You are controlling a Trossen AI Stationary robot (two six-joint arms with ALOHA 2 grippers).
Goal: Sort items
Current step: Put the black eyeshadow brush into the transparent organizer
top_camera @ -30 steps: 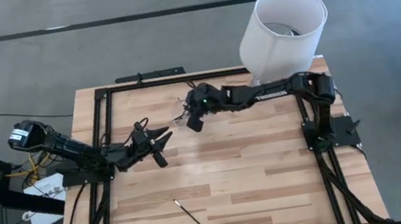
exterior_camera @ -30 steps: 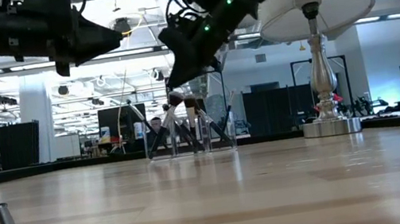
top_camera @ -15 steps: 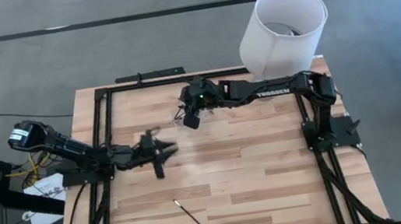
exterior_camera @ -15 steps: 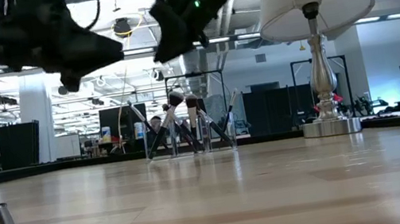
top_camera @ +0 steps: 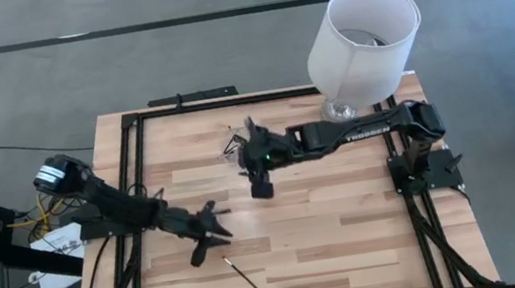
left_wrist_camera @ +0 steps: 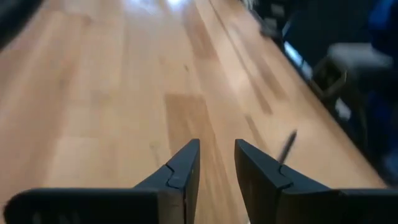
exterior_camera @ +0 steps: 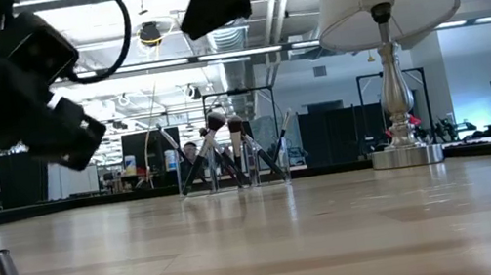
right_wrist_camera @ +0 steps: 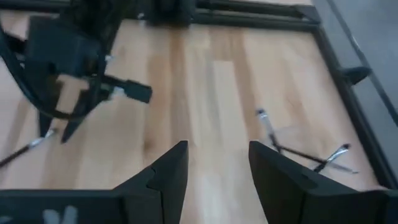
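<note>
Clearly closest to the left pincer [top_camera: 212, 238]: one stray brush [top_camera: 240, 273] flat on the worktop [top_camera: 349, 222], just ahead of the slightly parted, empty fingers and a touch to one side. Lies slantwise, long axis running away from the fingertips. Probably calls for a short reach and a wrist turn across the handle. Hovers well apart, right pincer [top_camera: 261, 186] spread and empty, nearer the far cluster of brushes [top_camera: 232, 146].
</note>
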